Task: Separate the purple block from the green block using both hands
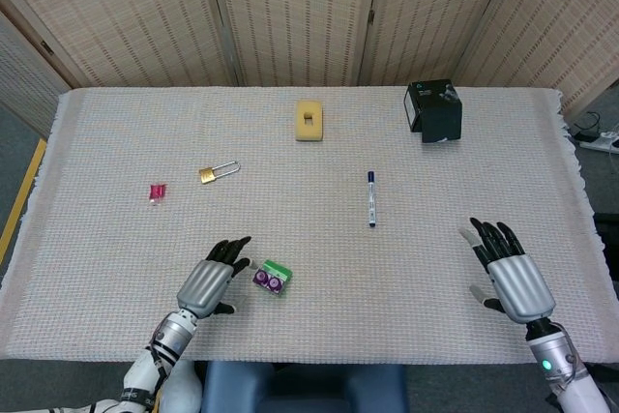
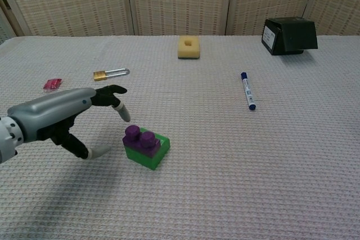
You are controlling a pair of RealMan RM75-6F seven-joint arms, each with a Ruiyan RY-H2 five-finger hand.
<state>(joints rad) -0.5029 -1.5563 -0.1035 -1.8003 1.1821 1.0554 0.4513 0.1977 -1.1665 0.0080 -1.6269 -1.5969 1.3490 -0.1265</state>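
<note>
I am at the reaching step: nothing is gripped yet. The purple block (image 2: 140, 136) sits pressed onto the top of the green block (image 2: 151, 153), the pair lying toward the near edge of the table (image 1: 435, 268), a little left of its middle. My left hand (image 1: 211, 278) is just beside the pair on its left, fingers spread and empty, thumb low near the cloth and the other fingertips (image 2: 125, 115) above and beside the purple studs; I cannot tell from either view that anything touches. My right hand (image 1: 513, 273) hangs near the right edge, well apart from the blocks, palm down, fingers apart and empty; the chest view does not show it.

I judge the next move is to close my left hand on the green base, then bring the right across to take the purple block from above and pull the two apart. The padlock (image 1: 219, 172) and blue marker (image 1: 370, 198) lie further back, out of the way.
</note>
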